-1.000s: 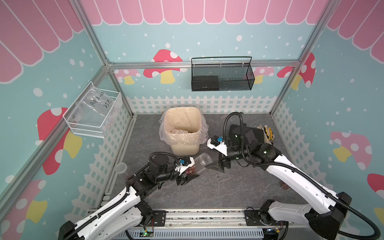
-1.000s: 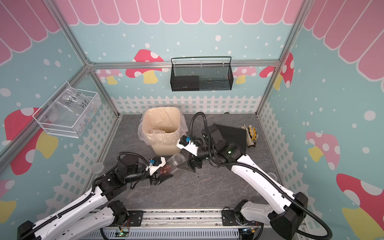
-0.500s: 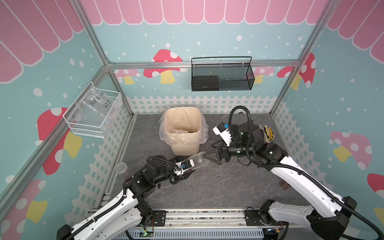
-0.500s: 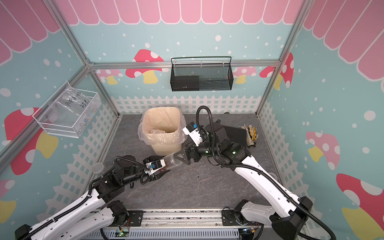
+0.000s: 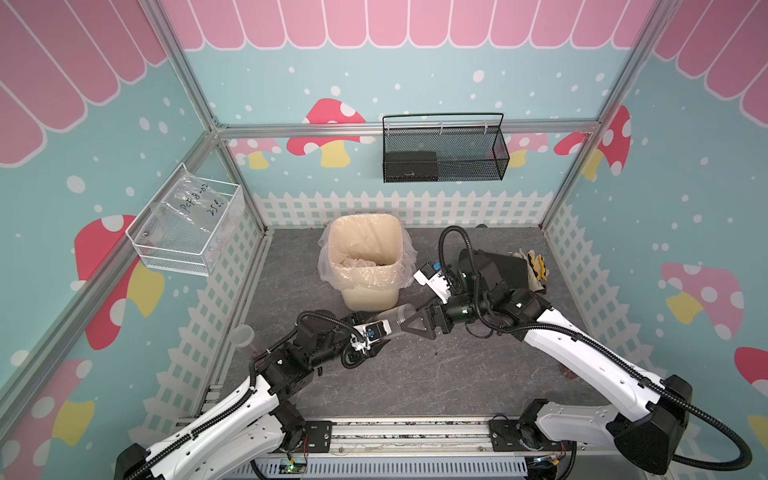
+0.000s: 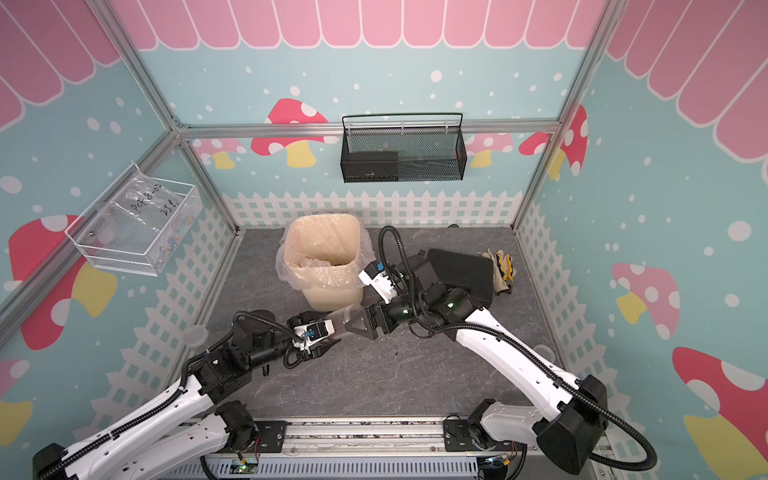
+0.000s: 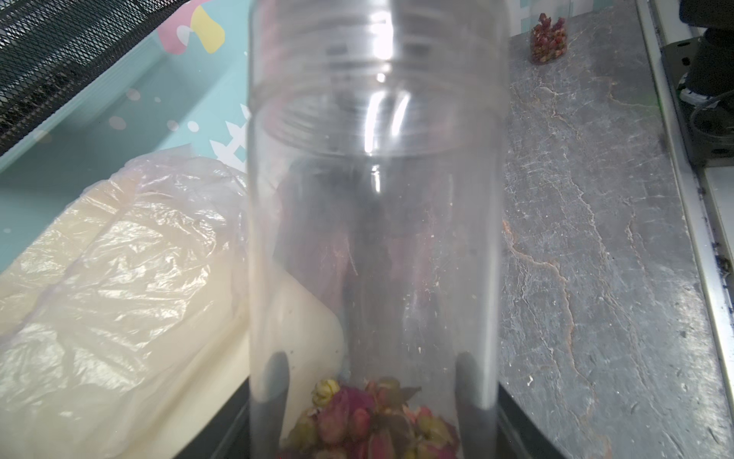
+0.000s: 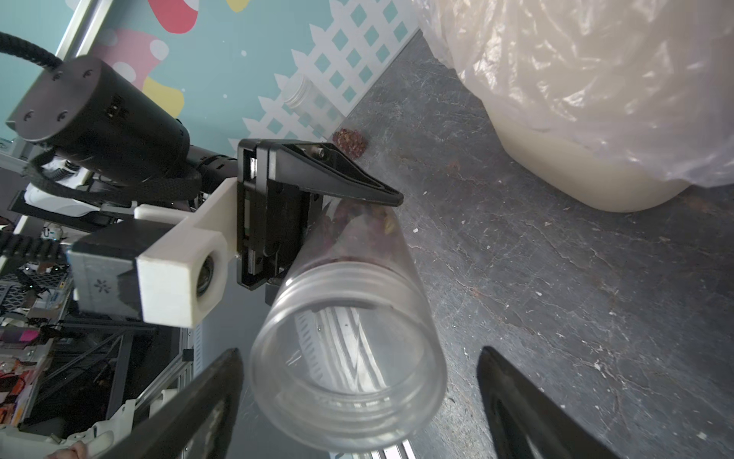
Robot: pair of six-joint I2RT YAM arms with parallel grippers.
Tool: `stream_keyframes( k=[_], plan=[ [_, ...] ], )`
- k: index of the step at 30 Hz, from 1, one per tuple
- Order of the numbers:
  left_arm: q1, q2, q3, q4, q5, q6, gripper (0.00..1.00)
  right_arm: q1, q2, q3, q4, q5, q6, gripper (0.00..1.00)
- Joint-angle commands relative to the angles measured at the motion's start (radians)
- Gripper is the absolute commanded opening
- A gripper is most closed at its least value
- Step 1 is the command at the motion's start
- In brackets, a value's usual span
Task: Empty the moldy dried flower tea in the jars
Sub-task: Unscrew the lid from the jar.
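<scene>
Jar (image 5: 397, 319): clear cylinder held nearly level over the grey worktop (image 5: 415, 374), at the centre of the frame in both top views. It sits just below the cream bin (image 5: 370, 293), and its capped mouth points toward frame right.
Tea (image 7: 369, 425): reddish and pale tan buds bunched at the jar's bottom end, at the lower middle of the left wrist view.
Left hand (image 5: 380, 332): clamped on the jar near its base. The pads (image 7: 276, 381) show dark through the clear wall on both sides.
Right hand (image 8: 357, 353): spread wide, one finger on each side of the jar's mouth, with a gap visible at each.
Second jar (image 5: 242, 336): upright by the white fence, left of centre in a top view.
Third jar (image 7: 550, 37): holds reddish buds and stands on the worktop in the upper right of the left wrist view.
</scene>
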Motion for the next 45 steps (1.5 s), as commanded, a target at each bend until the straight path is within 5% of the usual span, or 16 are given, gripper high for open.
stream_keyframes(
  k=[1,8,14,20,26,29,32,38,45],
  plan=[
    [-0.006,0.002,0.015,-0.004,-0.003,0.028,0.24,0.009,0.01,-0.01,0.024,-0.019,-0.004,0.84],
    [-0.01,0.006,0.019,-0.034,0.021,0.03,0.23,0.012,0.035,0.011,0.02,-0.006,-0.084,0.56],
    [-0.011,0.05,0.047,-0.101,0.209,0.007,0.23,0.015,0.03,0.084,-0.04,0.038,-0.562,0.37],
    [-0.01,0.119,0.076,-0.137,0.413,-0.03,0.22,0.021,0.024,0.095,-0.049,0.07,-1.029,0.35],
    [-0.011,0.129,0.076,-0.138,0.424,-0.034,0.22,0.038,0.048,0.114,-0.057,0.138,-1.223,0.36],
    [-0.011,0.13,0.076,-0.137,0.402,-0.033,0.21,0.043,0.034,0.105,-0.014,0.129,-1.215,0.44],
    [-0.011,0.125,0.075,-0.138,0.363,-0.031,0.21,0.043,0.004,0.076,0.052,0.111,-1.114,0.97],
    [-0.011,0.086,0.061,-0.129,0.207,-0.014,0.21,0.043,-0.127,-0.008,0.123,0.005,-0.891,1.0],
    [-0.012,0.05,0.05,-0.115,0.09,0.004,0.21,0.042,-0.209,-0.079,0.242,0.082,-0.236,0.93]
  ],
)
